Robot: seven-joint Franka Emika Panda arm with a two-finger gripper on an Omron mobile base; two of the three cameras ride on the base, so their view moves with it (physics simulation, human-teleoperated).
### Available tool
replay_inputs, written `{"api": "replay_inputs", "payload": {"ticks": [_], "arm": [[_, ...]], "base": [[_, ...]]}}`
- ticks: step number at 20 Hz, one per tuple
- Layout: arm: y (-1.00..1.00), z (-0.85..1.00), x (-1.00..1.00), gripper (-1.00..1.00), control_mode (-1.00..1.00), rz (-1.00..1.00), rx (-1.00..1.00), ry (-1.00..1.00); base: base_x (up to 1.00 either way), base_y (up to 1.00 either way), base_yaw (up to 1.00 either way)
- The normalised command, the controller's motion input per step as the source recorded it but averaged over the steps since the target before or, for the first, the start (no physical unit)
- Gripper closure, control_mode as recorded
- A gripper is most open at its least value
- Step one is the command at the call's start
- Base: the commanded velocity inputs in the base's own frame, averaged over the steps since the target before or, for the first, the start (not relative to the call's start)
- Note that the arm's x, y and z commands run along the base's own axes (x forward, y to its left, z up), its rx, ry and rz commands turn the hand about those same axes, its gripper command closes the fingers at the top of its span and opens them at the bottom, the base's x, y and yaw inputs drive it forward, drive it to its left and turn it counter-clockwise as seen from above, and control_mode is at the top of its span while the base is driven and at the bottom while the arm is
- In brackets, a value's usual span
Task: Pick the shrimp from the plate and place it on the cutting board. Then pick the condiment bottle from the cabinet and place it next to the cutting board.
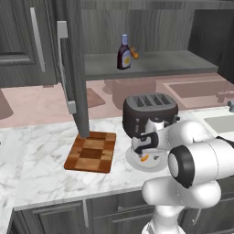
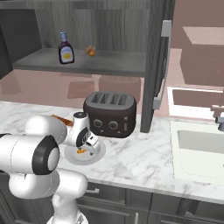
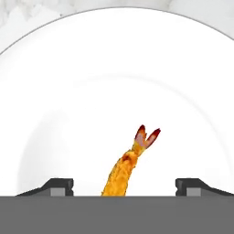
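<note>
The round white plate [image 1: 133, 162] [image 2: 99, 153] [image 3: 68, 91] lies on the marble counter in front of the toaster. On it rests the small orange shrimp [image 1: 144, 158] [image 2: 81, 152] [image 3: 126, 167], its reddish tail pointing away from the hand. My gripper [image 1: 145, 151] [image 2: 85, 145] [image 3: 124, 187] hangs low over the plate, open, one fingertip on each side of the shrimp, neither touching it. The checkered cutting board [image 1: 91, 151] [image 2: 61, 119] is left of the plate. The condiment bottle [image 1: 124, 53] [image 2: 66, 48] stands upright on the shelf of the open cabinet [image 1: 155, 65] [image 2: 100, 63].
A dark toaster [image 1: 149, 109] [image 2: 110, 113] stands just behind the plate. The open cabinet door [image 1: 75, 68] [image 2: 153, 65] with its silver handle hangs over the board's far end. A small orange object [image 1: 134, 52] [image 2: 90, 50] sits beside the bottle. A sink [image 2: 201, 148] lies to the right.
</note>
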Motion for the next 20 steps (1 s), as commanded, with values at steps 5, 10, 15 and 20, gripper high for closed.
{"api": "replay_inputs", "payload": {"ticks": [5, 10, 15, 20], "arm": [[0.01, -0.16, 0.00, 1.00, -1.00, 0.00, 0.00, -0.03], [0.00, -0.08, 0.00, 1.00, -1.00, 0.00, 0.00, -0.05], [0.00, 0.00, -0.04, 1.00, -1.00, 0.00, 0.00, -0.04], [0.01, 0.04, -0.08, 1.00, -1.00, 0.00, 0.00, -0.04]], "base": [[0.00, 0.00, 0.00], [0.00, 0.00, 0.00], [0.00, 0.00, 0.00], [0.00, 0.00, 0.00]]}}
